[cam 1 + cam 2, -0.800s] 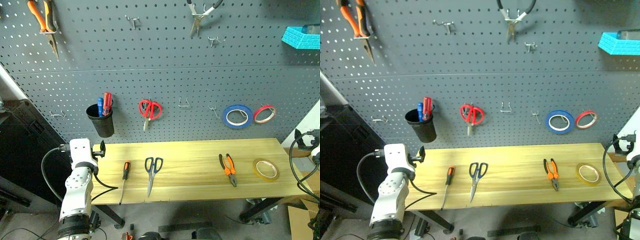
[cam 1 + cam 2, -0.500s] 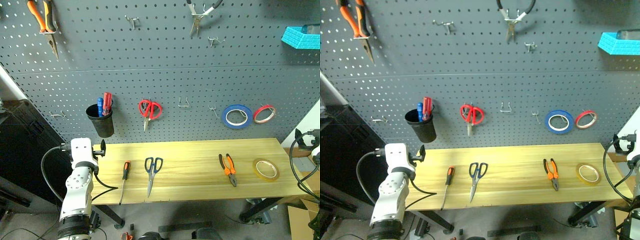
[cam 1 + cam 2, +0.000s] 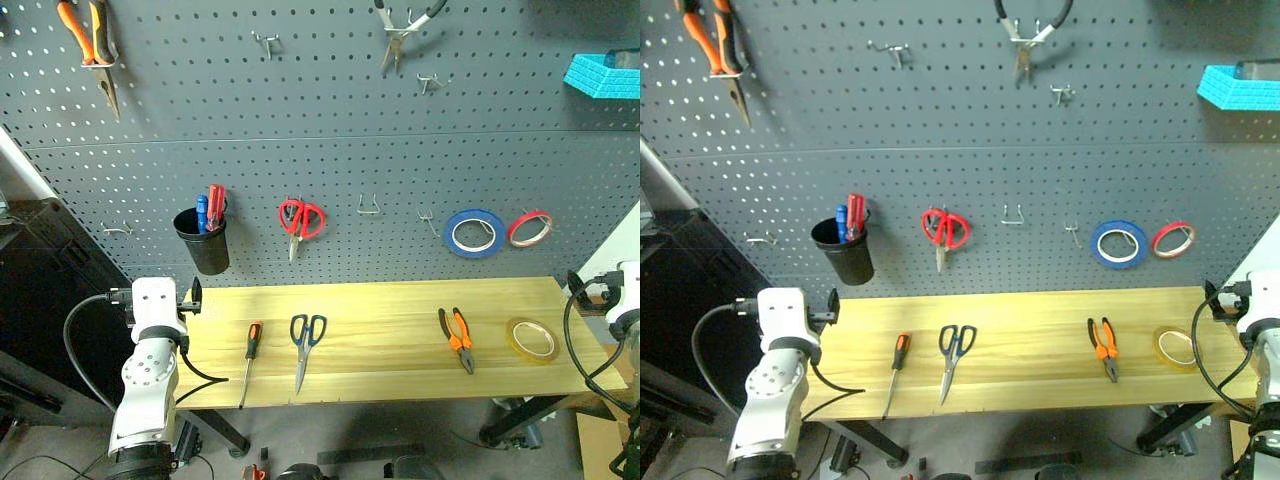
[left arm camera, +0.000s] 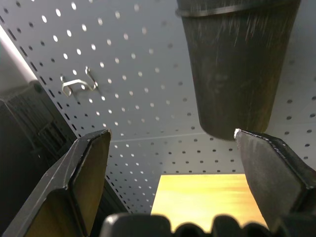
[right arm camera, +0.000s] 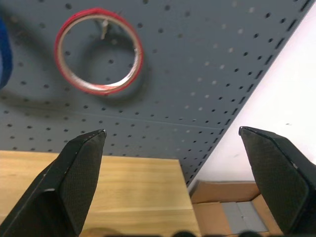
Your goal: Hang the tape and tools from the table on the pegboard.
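Observation:
On the light wood table (image 3: 390, 300) lie, from left to right, the orange-and-black screwdriver (image 3: 248, 358), the dark blue scissors (image 3: 304, 345), the orange-handled pliers (image 3: 455, 338) and the yellowish tape ring (image 3: 530, 339). Behind it rises the dark grey pegboard (image 3: 330, 130). My left gripper (image 3: 190, 298) hovers at the table's left end, open and empty (image 4: 170, 163), pointing at the board beside the black cup (image 4: 237, 64). My right gripper (image 3: 585, 290) stands past the table's right end, open and empty (image 5: 173, 168), facing the red tape ring (image 5: 98, 51).
Hanging on the board are red scissors (image 3: 300, 220), a blue tape ring (image 3: 473, 232), a red one (image 3: 529, 227), two pairs of pliers (image 3: 95, 45) up top and a cup of screwdrivers (image 3: 205, 240). Bare hooks (image 3: 368, 207) sit between them. A cardboard box (image 5: 232, 212) lies beyond the table's right end.
My left arm has shifted a little to the left, off the table's corner. My right arm has come inward toward the table's right end. The tools and tape lie as before.

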